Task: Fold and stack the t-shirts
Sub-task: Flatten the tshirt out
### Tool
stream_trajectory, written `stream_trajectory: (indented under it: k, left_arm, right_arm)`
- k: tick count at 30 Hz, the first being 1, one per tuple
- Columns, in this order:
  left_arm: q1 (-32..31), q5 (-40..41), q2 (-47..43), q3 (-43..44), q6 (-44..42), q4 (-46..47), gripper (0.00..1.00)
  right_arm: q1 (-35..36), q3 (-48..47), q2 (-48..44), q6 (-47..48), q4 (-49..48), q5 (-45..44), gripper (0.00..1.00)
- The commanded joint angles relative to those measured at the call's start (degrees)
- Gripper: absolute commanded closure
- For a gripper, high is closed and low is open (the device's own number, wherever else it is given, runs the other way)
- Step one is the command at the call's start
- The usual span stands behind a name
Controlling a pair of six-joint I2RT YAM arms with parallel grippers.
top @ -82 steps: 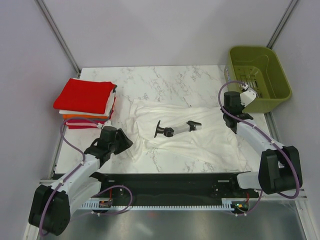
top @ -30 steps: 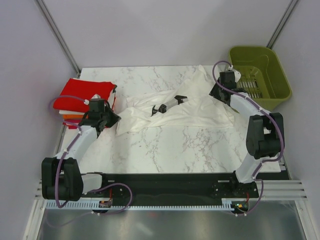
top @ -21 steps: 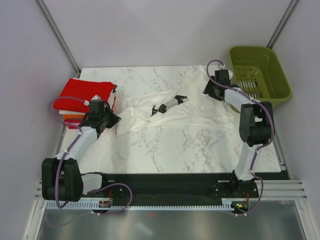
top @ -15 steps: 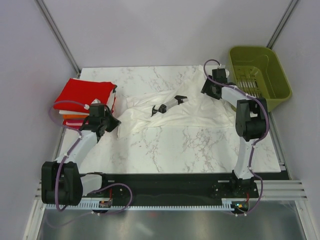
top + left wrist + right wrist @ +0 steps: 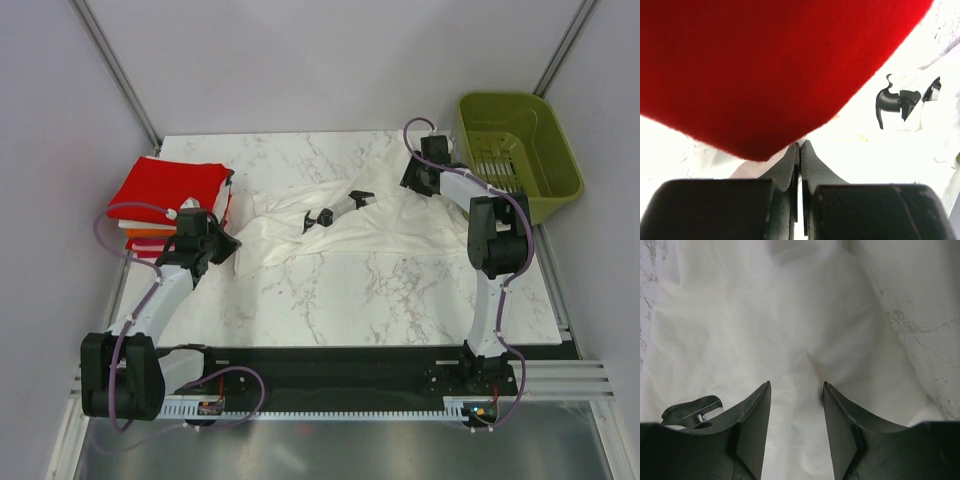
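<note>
Gaping over white t-shirt (image 5: 400, 225): right pincer (image 5: 796, 384); left pincer (image 5: 800, 146) apparently pinching it.

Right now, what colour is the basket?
The basket is olive green, clearest in the top view.
</note>
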State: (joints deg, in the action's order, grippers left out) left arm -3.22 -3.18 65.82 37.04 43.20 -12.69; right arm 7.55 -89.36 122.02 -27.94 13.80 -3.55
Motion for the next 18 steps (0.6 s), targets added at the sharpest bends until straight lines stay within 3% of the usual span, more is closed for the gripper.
stream_trajectory:
  k: [1, 3, 6, 7, 9, 10, 13, 18]
  left_arm:
    - [0.32, 0.02, -1.66, 0.40, 1.10, 1.18, 0.98]
    - [0.32, 0.37, -1.92, 0.40, 1.10, 0.82, 0.98]
    - [0.32, 0.02, -2.45, 0.40, 1.18, 0.47, 0.98]
    - [0.32, 0.02, -2.54, 0.49, 1.10, 0.38, 0.98]
    - [0.32, -0.42, -2.45, 0.93, 0.83, -0.05, 0.98]
    - [0.32, -0.51, -2.54, 1.02, 0.75, -0.23, 0.98]
    - [0.32, -0.43, -2.37, 1.20, 0.83, -0.23, 0.98]
    - [0.32, -0.86, -1.75, 1.64, 1.36, -0.85, 0.98]
  right_arm:
    - [0.18, -1.78, 1.03, -0.53, -0.71, 1.36, 0.46]
    - [0.27, -1.78, 1.29, -0.36, -0.18, 0.39, 0.43]
    - [0.10, -1.43, 0.95, -0.35, 0.35, 0.30, 0.49]
    - [0.18, -1.08, 0.59, -0.27, 0.26, 0.56, 0.58]
    - [0.18, -0.11, -0.46, -0.36, -0.18, 1.09, 0.66]
    - [0.01, -0.02, -0.55, -0.27, -0.18, 1.70, 0.83]
    - [-0.69, 0.15, -0.99, -0.44, -0.18, 3.46, 1.00]
    - [-1.05, 3.05, -6.17, -1.15, -1.23, 5.31, 1.00]
